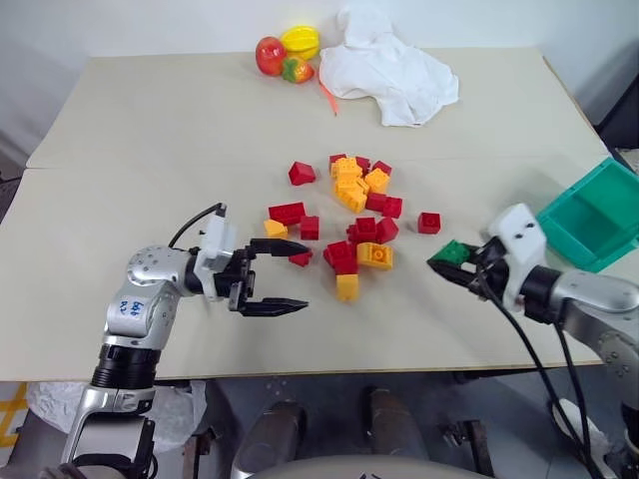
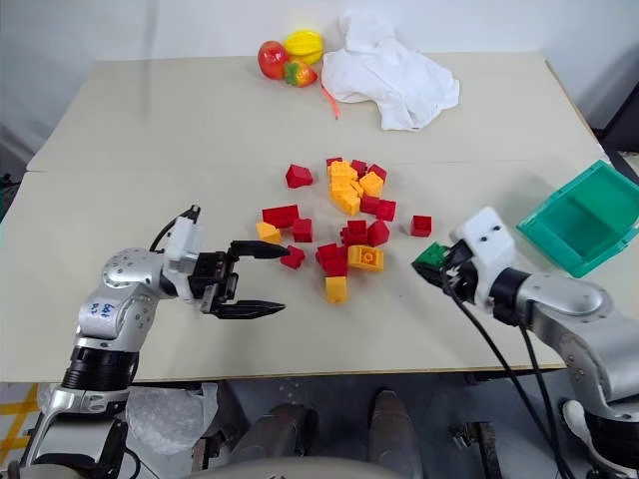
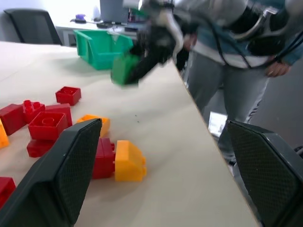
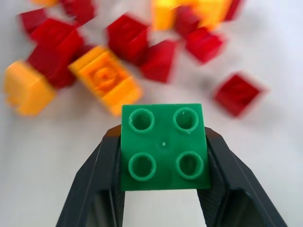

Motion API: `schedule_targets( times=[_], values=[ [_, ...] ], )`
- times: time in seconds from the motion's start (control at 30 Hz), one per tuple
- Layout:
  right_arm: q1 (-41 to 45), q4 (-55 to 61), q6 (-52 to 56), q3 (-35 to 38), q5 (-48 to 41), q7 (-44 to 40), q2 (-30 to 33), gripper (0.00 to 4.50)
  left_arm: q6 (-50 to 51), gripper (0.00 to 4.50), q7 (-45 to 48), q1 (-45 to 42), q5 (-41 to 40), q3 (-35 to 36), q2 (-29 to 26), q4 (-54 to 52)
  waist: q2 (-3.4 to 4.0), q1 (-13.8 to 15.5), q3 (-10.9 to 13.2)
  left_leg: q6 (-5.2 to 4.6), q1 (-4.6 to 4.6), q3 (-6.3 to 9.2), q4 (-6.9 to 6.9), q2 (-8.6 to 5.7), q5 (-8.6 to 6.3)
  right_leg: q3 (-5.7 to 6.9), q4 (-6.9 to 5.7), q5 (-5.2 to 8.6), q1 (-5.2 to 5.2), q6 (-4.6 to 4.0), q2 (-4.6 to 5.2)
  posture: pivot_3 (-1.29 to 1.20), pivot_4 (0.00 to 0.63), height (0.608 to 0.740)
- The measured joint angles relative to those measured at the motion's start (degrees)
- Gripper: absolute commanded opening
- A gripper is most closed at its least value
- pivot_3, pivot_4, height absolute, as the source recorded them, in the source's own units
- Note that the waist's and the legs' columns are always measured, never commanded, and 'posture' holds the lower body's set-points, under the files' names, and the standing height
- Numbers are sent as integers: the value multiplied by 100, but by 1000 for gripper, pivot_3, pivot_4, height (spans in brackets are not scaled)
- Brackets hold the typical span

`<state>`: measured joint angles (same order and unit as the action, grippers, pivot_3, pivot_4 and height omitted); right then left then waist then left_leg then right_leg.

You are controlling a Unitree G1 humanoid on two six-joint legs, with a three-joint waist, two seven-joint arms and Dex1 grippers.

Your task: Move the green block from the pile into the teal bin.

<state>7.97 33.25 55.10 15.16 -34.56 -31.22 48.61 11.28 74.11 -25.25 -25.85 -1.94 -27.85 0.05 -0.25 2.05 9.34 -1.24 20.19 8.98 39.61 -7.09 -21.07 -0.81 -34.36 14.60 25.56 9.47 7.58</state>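
My right gripper [image 1: 451, 261] is shut on the green block [image 4: 164, 146], held above the table to the right of the pile [image 1: 351, 215] of red and yellow-orange bricks. The block's four studs face the right wrist camera, with a black finger [image 4: 90, 184] on each side of it. The teal bin [image 1: 591, 216] sits at the table's right edge, beyond and to the right of that gripper. My left gripper [image 1: 290, 274] stands open just left of the pile, fingers pointing toward it, with nothing between them.
A white cloth [image 1: 391, 66] and toy fruit [image 1: 287, 52] lie at the table's far side. A lone red brick [image 1: 429, 223] sits between the pile and the right gripper. A person [image 3: 236, 71] stands past the table's edge in the left wrist view.
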Motion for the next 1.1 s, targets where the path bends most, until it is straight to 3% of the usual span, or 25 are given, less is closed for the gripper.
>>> schedule_targets(
  times=[0.2, 0.4, 0.7, 0.73, 0.83, 1.0, 1.1],
  values=[
    [-149, -809, -384, 551, 647, -48, 699, 1547, -71, 4500, -466, -591, 284, -434, 541, 128, 3, 47, 1, -2, 0, -9, -1, -2, 0, -2, -5, -2, 0, 3, 1, 0, 150, 740],
    [519, -2885, -1570, 408, 1603, -151, 1136, 1547, -122, 4500, -799, -963, 600, -695, 842, 674, 19, -49, 3, -3, -3, -24, -7, 3, 3, -9, 3, -5, 5, 10, -2, 0, 150, 740],
    [2192, -5497, -3220, -364, 2502, -179, 952, 4468, -260, 4500, -863, -1096, 661, -708, 896, 1007, 51, -89, 12, -4, -1, -39, -9, 3, 3, -19, 6, -7, 15, 13, -1, 0, 150, 740],
    [2216, -5583, -3329, -371, 2522, -211, 918, 4468, -266, 4500, -860, -1096, 660, -698, 874, 1006, 52, -86, 11, -4, 0, -38, -10, 3, 3, -19, -1, -7, 15, 13, 0, 0, 150, 740],
    [2087, -5434, -3433, -329, 2484, -341, 814, 4468, -239, 4500, -867, -1004, 642, -557, 708, 992, 53, -77, 11, -5, 2, -36, -13, 2, 3, -18, -5, -8, 17, 13, 0, 0, 150, 740],
    [610, -3324, -2998, 12, 1522, -1077, 410, 4468, -39, 4500, -1130, -430, 601, -79, 133, 922, 56, -71, 9, -4, 2, -28, -36, 11, 3, -13, 8, -7, 20, 13, -6, 0, 150, 740],
    [203, -2829, -3023, 57, 1230, -1393, 235, 4468, -52, 4500, -1067, -227, 587, 92, -162, 922, 56, -67, 9, -8, 2, -29, -31, 1, 5, -16, 9, -11, 15, 18, 0, 0, 150, 740]
  ],
)
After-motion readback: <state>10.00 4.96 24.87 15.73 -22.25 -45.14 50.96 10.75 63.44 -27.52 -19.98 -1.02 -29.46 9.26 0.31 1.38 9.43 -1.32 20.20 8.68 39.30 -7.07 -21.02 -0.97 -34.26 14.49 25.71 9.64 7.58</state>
